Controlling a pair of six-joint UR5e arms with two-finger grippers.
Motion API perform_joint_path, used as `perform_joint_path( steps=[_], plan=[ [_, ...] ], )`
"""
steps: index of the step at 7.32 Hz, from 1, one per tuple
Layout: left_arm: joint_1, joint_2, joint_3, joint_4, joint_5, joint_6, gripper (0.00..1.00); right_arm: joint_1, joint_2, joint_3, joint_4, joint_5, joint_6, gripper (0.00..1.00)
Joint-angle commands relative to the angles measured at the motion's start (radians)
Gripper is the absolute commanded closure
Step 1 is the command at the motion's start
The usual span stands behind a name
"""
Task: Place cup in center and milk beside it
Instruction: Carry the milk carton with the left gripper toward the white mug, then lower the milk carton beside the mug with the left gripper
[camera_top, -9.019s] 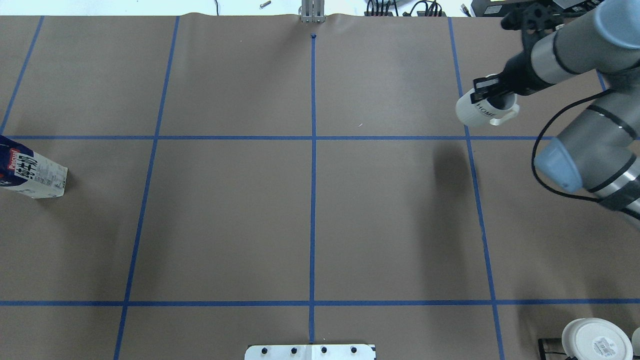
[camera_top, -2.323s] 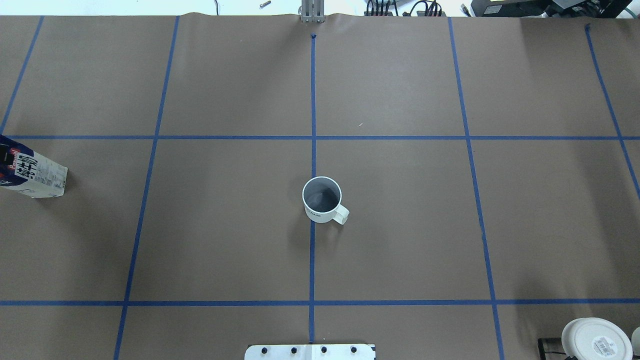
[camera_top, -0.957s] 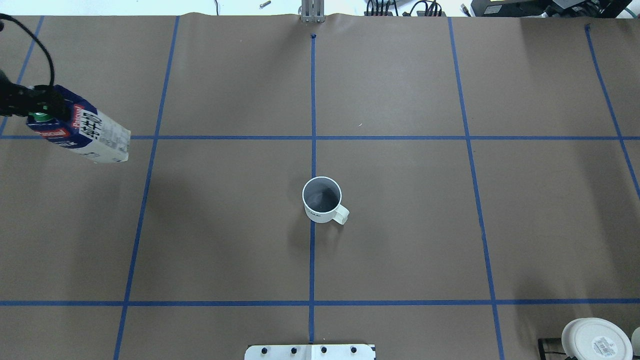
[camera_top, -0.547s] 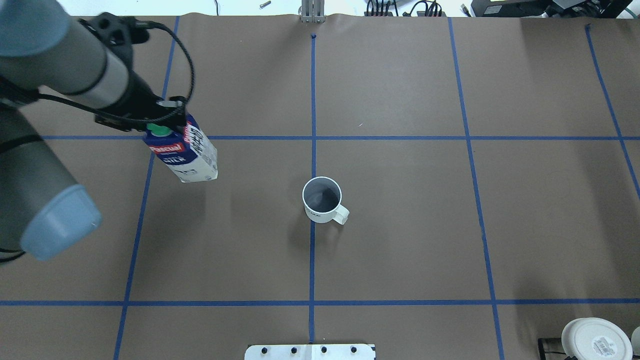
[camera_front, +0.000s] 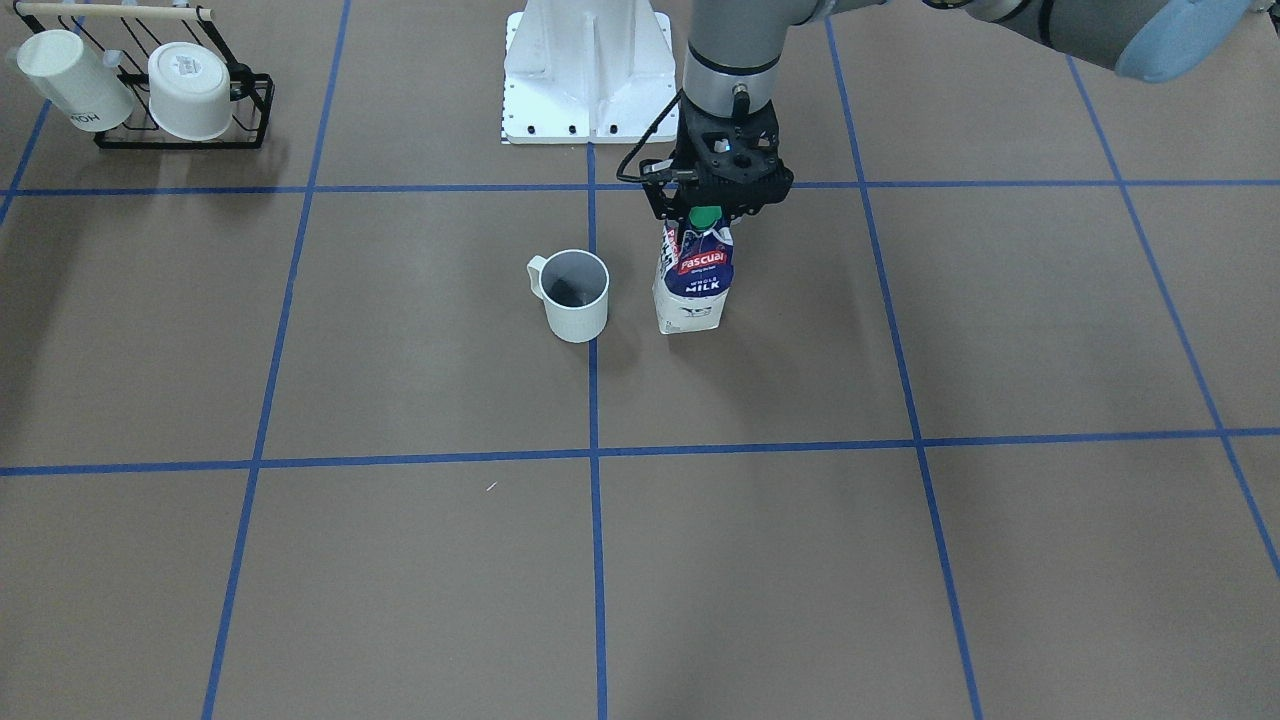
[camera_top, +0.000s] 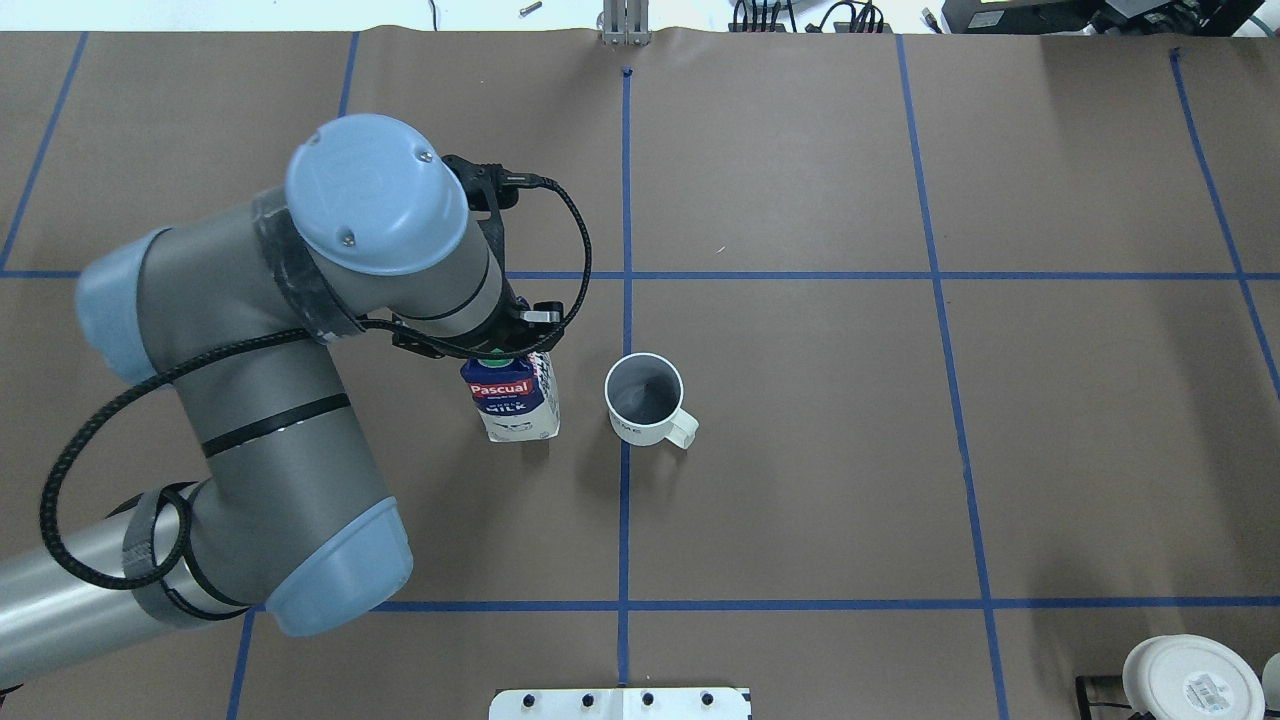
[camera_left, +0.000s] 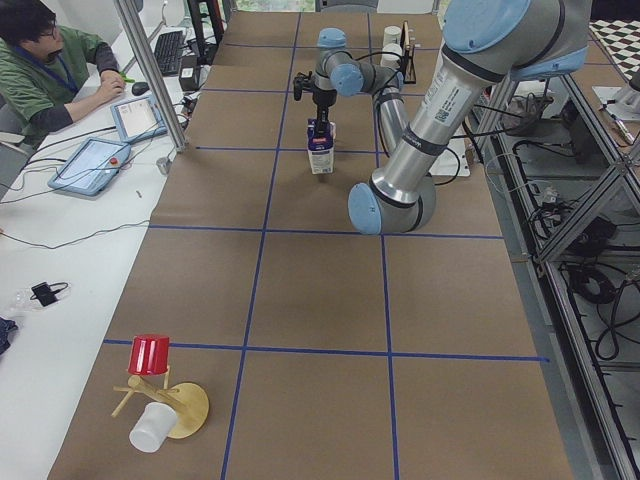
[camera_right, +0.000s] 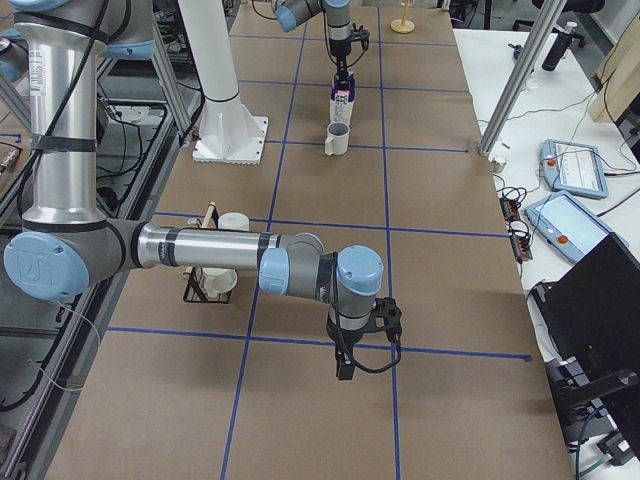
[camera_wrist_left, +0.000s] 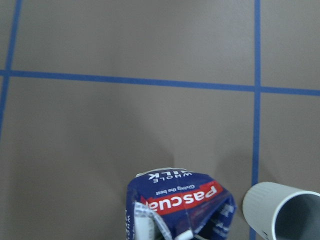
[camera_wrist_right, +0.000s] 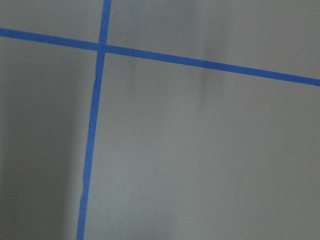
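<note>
While left gripper (camera_front: 707, 212) clamps its top, milk (camera_front: 692, 288) upright beneath; cup (camera_front: 577, 300) just beside.

- milk (camera_front: 692, 285), front: "Pascual" on red, "Giving the best" under it, then "WHOLE MILK".
- white cup (camera_front: 72, 80), racked: dark lettering, too small to read.

The surface (camera_top: 800, 450) is brown, ruled with a grid of blue tape lines (camera_top: 626, 520); the milk carton (camera_top: 515, 405) is dark blue and white with a red banner (camera_front: 703, 263) and green cap (camera_front: 706, 214); the cup (camera_top: 645, 400) is white outside, grey inside; the left gripper (camera_front: 707, 212) is black.
</note>
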Motion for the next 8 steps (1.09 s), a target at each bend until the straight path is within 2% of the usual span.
perform_joint_path(
  steps=[1,5,6,7,8],
  plan=[
    [0.017,-0.011,0.047,-0.074,0.010,-0.009,1.00,0.000,0.001,-0.001,0.000,0.000,0.000,0.00],
    [0.039,-0.038,0.087,-0.098,0.010,-0.007,1.00,0.000,0.003,0.001,0.000,0.000,0.000,0.00],
    [0.039,-0.037,0.087,-0.104,0.010,-0.006,0.73,0.000,0.003,0.001,0.000,0.000,0.000,0.00],
    [0.042,-0.026,0.087,-0.128,0.022,0.002,0.02,0.000,0.003,0.001,0.000,0.000,0.000,0.00],
    [0.040,-0.026,0.076,-0.131,0.043,0.002,0.01,0.000,0.003,0.001,0.000,0.000,0.000,0.00]
  ],
)
